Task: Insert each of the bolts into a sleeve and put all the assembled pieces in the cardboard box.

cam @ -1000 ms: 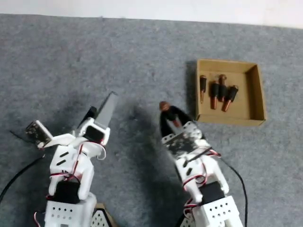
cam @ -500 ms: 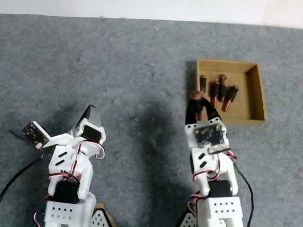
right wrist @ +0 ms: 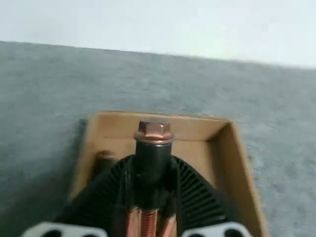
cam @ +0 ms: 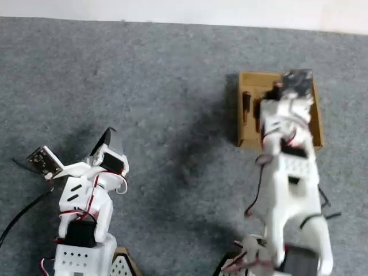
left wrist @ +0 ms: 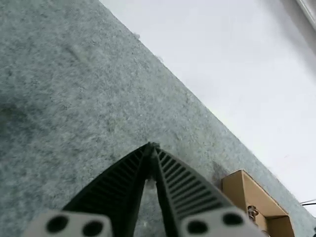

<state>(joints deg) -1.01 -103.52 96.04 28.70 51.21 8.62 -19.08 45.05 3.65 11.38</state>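
The assembled piece (right wrist: 150, 148) I am working with is clamped in the right gripper (right wrist: 150, 167). Its copper hex bolt head (right wrist: 154, 130) points toward the far side. The black sleeve (right wrist: 152, 160) sits directly behind the head, and the threaded copper shank (right wrist: 143, 222) runs back between the ribbed fingers (right wrist: 195, 195). The gripper is clenched on the sleeve, with one finger on each side.

In the high view, the right arm (cam: 290, 172) stretches from the near edge out over the cardboard box (cam: 253, 75), so the piece is held above the box opening. The piece does not touch the box floor.

The box stands at the far right of the counter (cam: 144, 75), which has a grey, felt-like surface. Another assembled piece (cam: 246, 108) lies inside the box along its left wall. The right wrist view also shows it (right wrist: 102, 160), just beside the gripper's finger.

The left arm (cam: 89, 195) is at the near left of the counter, well apart from the box. The left gripper (left wrist: 150, 146) is clenched, its fingertips meeting with nothing held between them, and it is tilted above bare counter surface. From the left wrist, the box (left wrist: 244, 190) shows farther off to the right. A pale wall (left wrist: 222, 59) lies beyond the far edge of the counter.
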